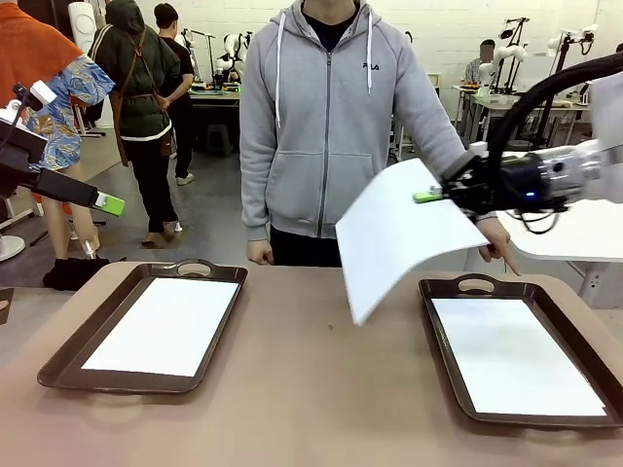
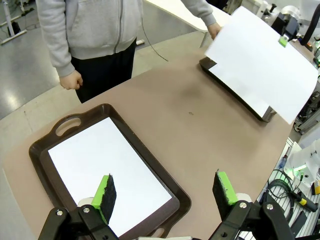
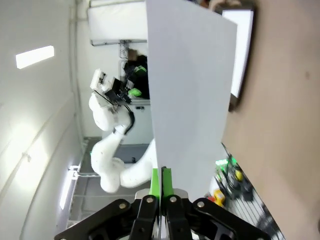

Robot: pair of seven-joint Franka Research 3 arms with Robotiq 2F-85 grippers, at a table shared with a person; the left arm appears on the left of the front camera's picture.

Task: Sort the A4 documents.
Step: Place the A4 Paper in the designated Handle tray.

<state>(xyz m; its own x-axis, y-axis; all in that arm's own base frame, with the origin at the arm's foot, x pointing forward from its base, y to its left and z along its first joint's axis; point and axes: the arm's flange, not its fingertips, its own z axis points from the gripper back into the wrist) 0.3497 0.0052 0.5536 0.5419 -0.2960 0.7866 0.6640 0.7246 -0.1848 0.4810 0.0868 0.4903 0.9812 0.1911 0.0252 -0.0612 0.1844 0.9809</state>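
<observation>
- Right pincer (image 1: 428, 196) pinches one A4 sheet (image 1: 404, 238) by its edge, held in the air above the tabletop (image 1: 311, 389) between the trays, likely for carrying to one.
- Left pincer (image 2: 165, 192) spread, empty, over left tray (image 1: 68, 350).
- Count: three sheets, two trays; one sheet in each tray, including right tray (image 1: 443, 336).

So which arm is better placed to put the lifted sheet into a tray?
The right one. Its gripper is already shut on the sheet, held in the air beside the right tray. The left gripper is open, holds nothing, and sits off by the left tray.
</observation>
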